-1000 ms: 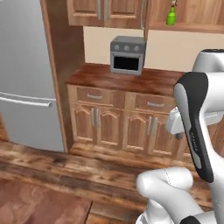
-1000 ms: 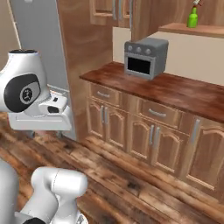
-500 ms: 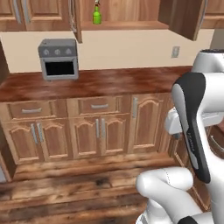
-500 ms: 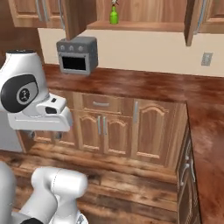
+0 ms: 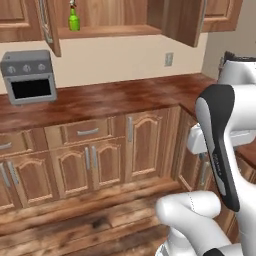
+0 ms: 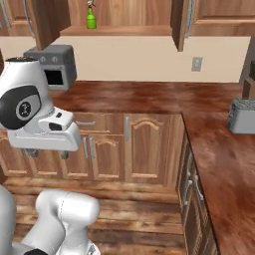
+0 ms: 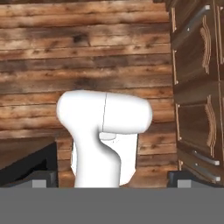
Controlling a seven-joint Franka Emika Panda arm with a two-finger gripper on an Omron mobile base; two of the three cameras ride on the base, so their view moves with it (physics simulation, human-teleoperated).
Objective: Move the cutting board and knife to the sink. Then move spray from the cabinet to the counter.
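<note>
1. The fingers stand wide apart with nothing between them. They point down at the plank floor, with lower cupboard doors off to one side of the hand view.
2. The arm is folded close to the base, with the hand low in front of the lower cupboards, below the level of the worktop.
3. The worktop runs along the wall and turns a corner. On it sit a toaster oven at the left and a toaster on the side run.
4. The spray stands upright, so its long axis is vertical, on the shelf of the open cabinet. It is above and to the right of the toaster oven.
5. The relation that matters: the spray is high up, ahead and to the left of the fingers, and well apart from them. I judge that the arm has to unfold and rise, and that the fingers should meet the bottle from the side.
6. Compared with the earlier frames, the whole picture has slid. The camera has gone with the base, and the things themselves have kept their places. The spray is on the same shelf and the fingers are as wide as before.
</note>
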